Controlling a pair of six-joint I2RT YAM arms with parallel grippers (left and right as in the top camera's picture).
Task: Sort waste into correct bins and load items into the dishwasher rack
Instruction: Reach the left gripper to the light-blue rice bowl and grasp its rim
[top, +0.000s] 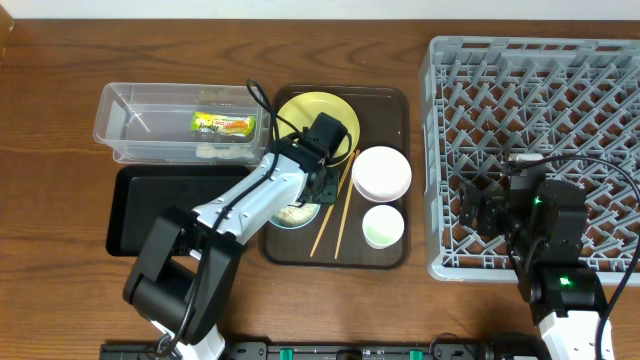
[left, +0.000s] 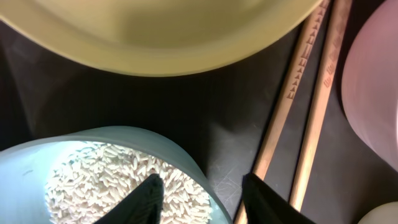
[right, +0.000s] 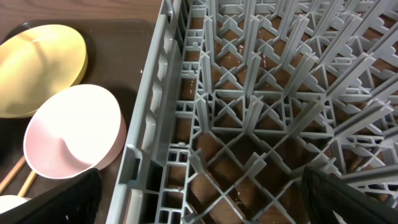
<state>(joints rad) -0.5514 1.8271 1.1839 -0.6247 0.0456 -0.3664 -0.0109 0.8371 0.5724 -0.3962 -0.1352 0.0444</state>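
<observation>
A light-blue bowl (left: 37, 155) full of white rice (left: 87, 180) sits on the brown tray (top: 385, 105). My left gripper (left: 202, 190) is open astride its right rim: one finger rests on the rice, the other hangs outside, clear of the wall. From above, the left gripper (top: 316, 196) covers most of that bowl (top: 292, 215). The yellow plate (top: 310, 108), white-pink bowl (top: 382, 172), pale-green cup (top: 383, 226) and two chopsticks (top: 335, 215) share the tray. The snack wrapper (top: 223, 123) lies in the clear tub (top: 120, 120). My right gripper (right: 202, 199) hangs open over the grey rack (right: 280, 93).
The shallow black tray (top: 150, 210) lies left of the brown tray, below the clear tub. The chopsticks (left: 298, 106) run beneath my outer left finger, with the white-pink bowl (left: 373, 93) beyond. The rack (top: 530, 150) fills the right side of the table.
</observation>
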